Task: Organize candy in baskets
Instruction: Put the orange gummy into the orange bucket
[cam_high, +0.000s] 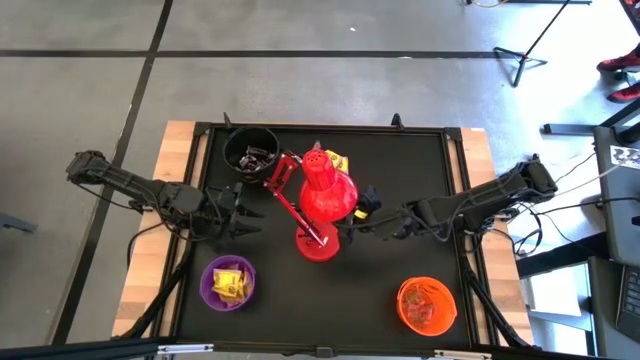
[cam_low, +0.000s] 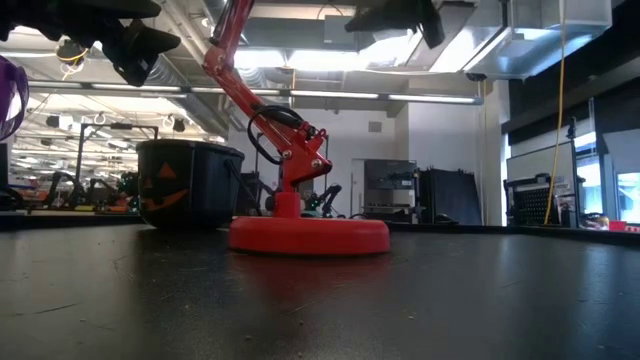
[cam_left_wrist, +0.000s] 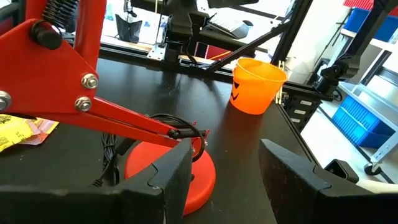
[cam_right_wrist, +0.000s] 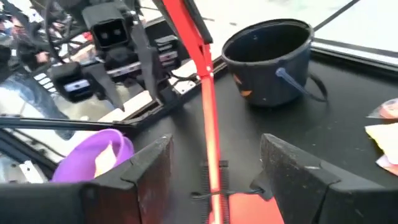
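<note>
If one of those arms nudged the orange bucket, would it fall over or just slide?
The orange bucket would probably slide: it looks like light plastic on a smooth black table. It narrows toward its base, so a high push might tip it. The few candies inside likely add little weight.

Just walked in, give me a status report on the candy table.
Left gripper and right gripper open, empty, flanking the red lamp. Yellow candy loose behind it. Lamp blocks the middle.
</note>
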